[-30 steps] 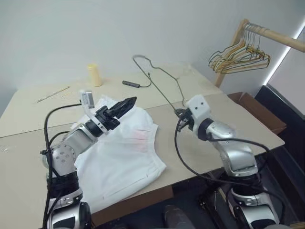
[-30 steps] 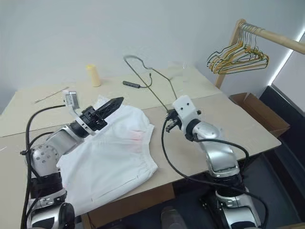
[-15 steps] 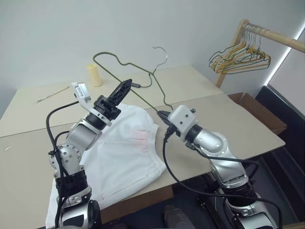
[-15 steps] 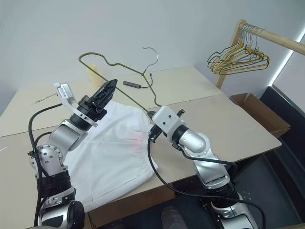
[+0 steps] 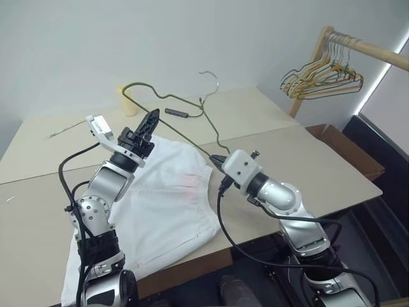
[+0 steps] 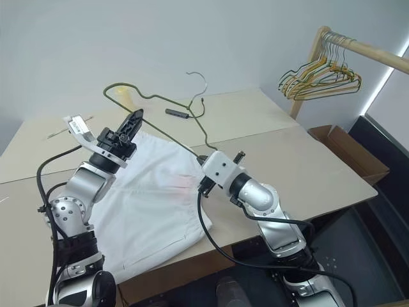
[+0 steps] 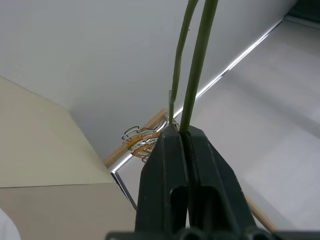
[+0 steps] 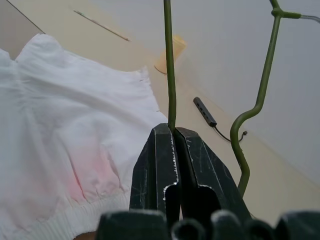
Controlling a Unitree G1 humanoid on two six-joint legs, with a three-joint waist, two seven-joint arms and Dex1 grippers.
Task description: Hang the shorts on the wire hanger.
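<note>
Hanger: you see the thin olive-green wire hanger (image 5: 172, 102) lifted off the table, in the upper middle of the left eye frame, with its curled hook (image 5: 211, 78) pointing up against the wall.
Left gripper: your left gripper (image 5: 151, 119), left of centre in the left eye frame, points upward and is pinched tight on the hanger's wire; in the left wrist frame two strands of green wire rise from between its black fingers (image 7: 167, 165), which are pressed together.
Right gripper: your right gripper (image 5: 215, 160), at the centre of the left eye frame, is clamped on the lower end of the hanger; in the right wrist frame one straight wire stands up from between its closed fingers (image 8: 159, 160).
Shorts: the white shorts (image 5: 166, 204) lie flat on the table in the lower left of the left eye frame, under both arms, with a faint pink-red patch near their middle; no part of them is on the hanger.
Table: the tan table (image 5: 307, 160) spans the middle of the frame; at its far side you see a yellow cup (image 5: 128, 100), partly behind the wire, and a small dark stick (image 5: 175, 112) with a short cable.
Rack: at the upper right a wooden rail (image 5: 370, 51) carries a bunch of hangers (image 5: 323, 75) in yellow, green and tan.
Box: an open cardboard box (image 5: 342, 150) sits just beyond the table's right edge.
</note>
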